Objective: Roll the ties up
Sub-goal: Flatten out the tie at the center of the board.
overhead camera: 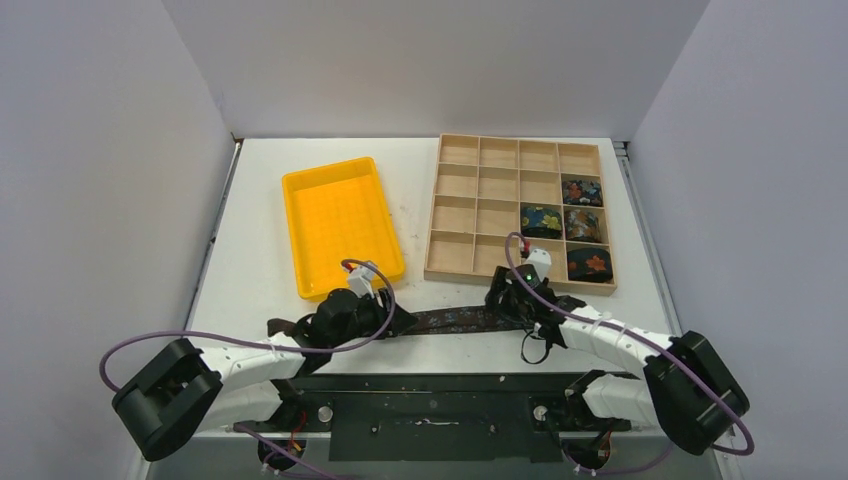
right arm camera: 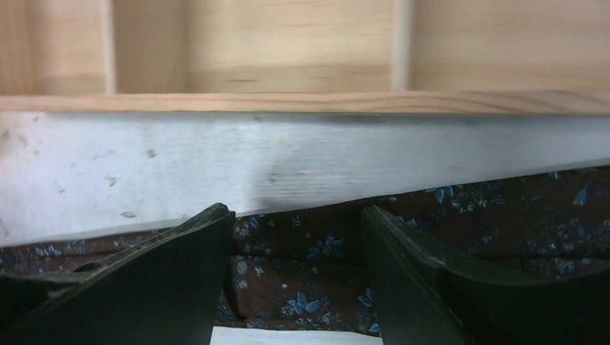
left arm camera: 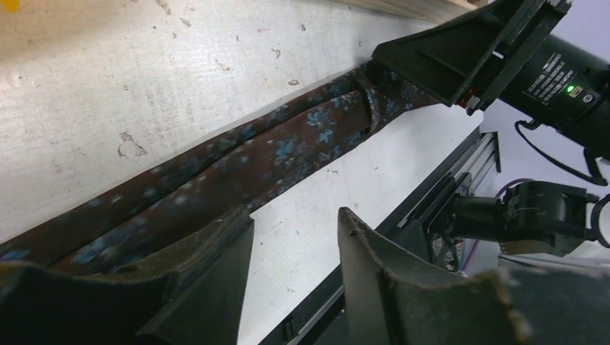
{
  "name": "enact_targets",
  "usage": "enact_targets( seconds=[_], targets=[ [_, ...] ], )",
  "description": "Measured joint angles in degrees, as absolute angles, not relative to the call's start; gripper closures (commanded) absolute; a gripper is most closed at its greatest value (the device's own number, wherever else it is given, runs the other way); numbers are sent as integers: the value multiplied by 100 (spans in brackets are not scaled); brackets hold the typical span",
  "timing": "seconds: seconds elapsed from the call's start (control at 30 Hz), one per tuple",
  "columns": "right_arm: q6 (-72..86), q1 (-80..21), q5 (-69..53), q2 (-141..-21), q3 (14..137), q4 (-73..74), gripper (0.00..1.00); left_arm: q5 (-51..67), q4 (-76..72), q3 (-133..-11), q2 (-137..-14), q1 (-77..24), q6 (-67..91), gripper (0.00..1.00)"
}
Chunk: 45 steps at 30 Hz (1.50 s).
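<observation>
your tie [overhead camera: 455,320] lies stretched flat on the counter [overhead camera: 260,260], just in front of the wooden tray [overhead camera: 450,275]. your left jaws stand apart over its left part, your right jaws apart over its right. four rolled ties [overhead camera: 582,190] sit in the tray's right-hand cells.

One pale wooden sixteen-cell grid tray [overhead camera: 455,215] holds four rolled dark floral fabric ties [overhead camera: 541,221]. Just before it lies one flat brown blue-flowered fabric tie [overhead camera: 460,319]; left of it sits one yellow plastic bin [overhead camera: 340,220].

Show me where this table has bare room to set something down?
Bare table lies between the yellow tray and the wooden tray, and left of the yellow one. The front is crowded: left gripper, tie, right gripper.
</observation>
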<state>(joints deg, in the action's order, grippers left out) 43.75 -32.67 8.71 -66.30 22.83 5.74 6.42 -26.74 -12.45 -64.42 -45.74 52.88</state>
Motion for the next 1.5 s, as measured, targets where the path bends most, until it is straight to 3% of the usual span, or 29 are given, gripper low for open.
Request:
enact_targets(
  seconds=[0.13, 0.23, 0.4, 0.7, 0.9, 1.3, 1.4, 1.5],
  targets=[
    [4287, -3677, 760, -7137, 2591, 298, 28, 650, -2790, -1253, -6589, -4617, 5137, 24],
    [4265, -3800, 775, -7111, 2668, 434, 27, 642, -2705, -1380, -6772, -4665, 5041, 15],
    [4233, -3778, 1284, -6514, 2851, 1133, 28, 161, -2034, -2158, -7172, -4965, 4775, 18],
    [4414, -3400, 1868, -5568, 2827, 1929, 33, -757, -950, -3505, -8265, -5465, 4383, 35],
    [4589, -3380, 1911, -5181, 2574, 2180, 33, -1094, -178, -4023, -8803, -5605, 4257, 29],
    [4595, -3378, 1977, -5024, 2558, 2196, 31, -2115, 803, -4195, -8438, -6329, 4482, 22],
    [4595, -3378, 2005, -5063, 2539, 2189, 31, -2434, 1087, -4320, -8444, -6486, 4613, 25],
    [4595, -3378, 2021, -5078, 2530, 2189, 33, -2624, 1247, -4386, -8451, -6521, 4692, 34]
  ],
)
